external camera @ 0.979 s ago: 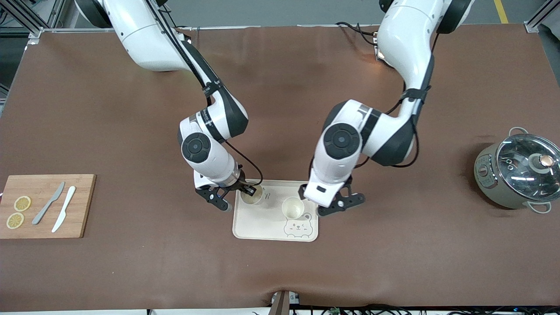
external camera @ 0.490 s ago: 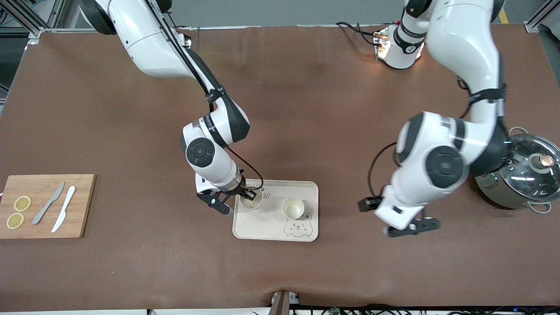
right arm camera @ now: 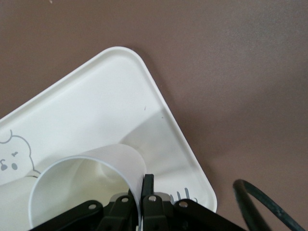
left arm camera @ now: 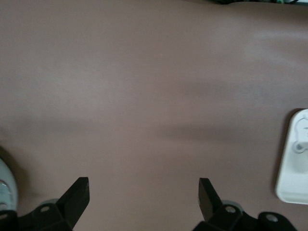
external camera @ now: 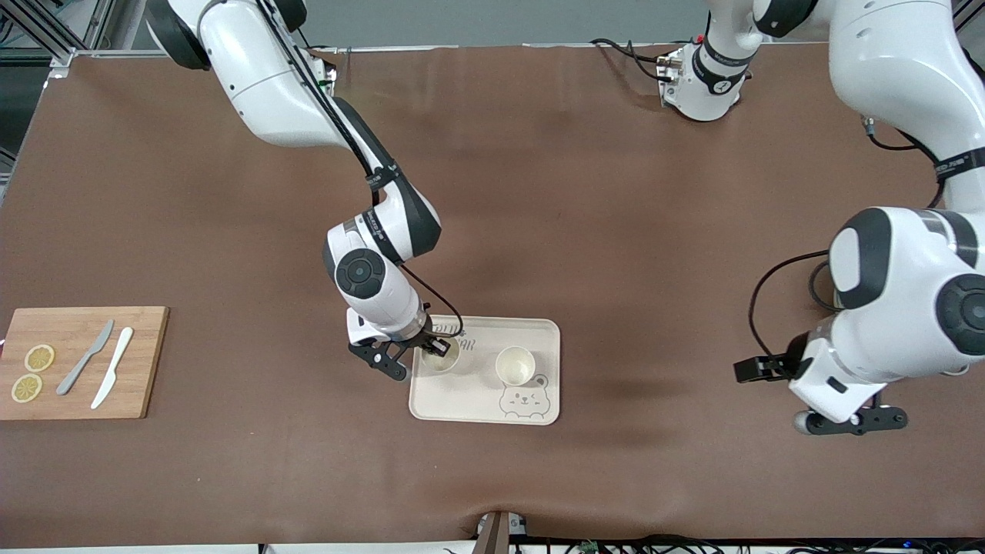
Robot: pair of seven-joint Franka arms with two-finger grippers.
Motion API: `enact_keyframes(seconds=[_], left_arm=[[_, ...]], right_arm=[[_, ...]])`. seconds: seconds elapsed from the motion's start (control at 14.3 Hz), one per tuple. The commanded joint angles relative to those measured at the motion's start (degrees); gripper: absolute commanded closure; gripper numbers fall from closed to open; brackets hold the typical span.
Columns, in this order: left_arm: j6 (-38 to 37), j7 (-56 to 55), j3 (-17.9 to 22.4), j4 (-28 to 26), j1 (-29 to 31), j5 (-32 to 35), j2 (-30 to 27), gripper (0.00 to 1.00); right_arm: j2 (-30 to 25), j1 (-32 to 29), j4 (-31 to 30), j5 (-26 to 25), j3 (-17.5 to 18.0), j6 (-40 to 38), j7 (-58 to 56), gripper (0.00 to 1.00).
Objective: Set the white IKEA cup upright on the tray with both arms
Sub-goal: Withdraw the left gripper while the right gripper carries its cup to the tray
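While upright, white cup sits on tray.

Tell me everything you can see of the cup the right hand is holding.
The held cup is plain glossy white, plastic or ceramic by its look, with a thin round rim and an empty pale interior; no handle shows. It stands mouth-up over the tray, at the tray's end toward the right arm, beside a second cup. The right hand is shut on its rim, one finger inside, one outside. Whether its base rests on the tray cannot be told.
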Motion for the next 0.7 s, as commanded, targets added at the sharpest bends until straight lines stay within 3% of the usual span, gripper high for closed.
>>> enact_keyframes(seconds=[0.0, 0.28, 0.56, 0.63], left_arm=[[-0.6, 6.3, -0.2, -1.2, 3.6, -0.9, -1.2, 0.0], [-0.2, 14.0, 0.0, -1.2, 8.2, -2.3, 0.2, 0.0], [2.4, 13.5, 0.0, -1.6, 7.9, -2.2, 1.4, 0.0], [2.4, 13.4, 0.0, -1.6, 7.8, -2.1, 1.4, 0.0]], right_arm=[[1.5, 0.6, 1.5, -1.4, -0.5, 0.9, 2.0, 1.0], [1.9, 0.6, 1.4, -1.4, -0.5, 1.0, 2.1, 1.0], [2.0, 0.6, 1.4, -1.4, -0.5, 0.9, 2.2, 1.0], [2.0, 0.6, 1.4, -1.4, -0.5, 0.9, 2.3, 0.95]])
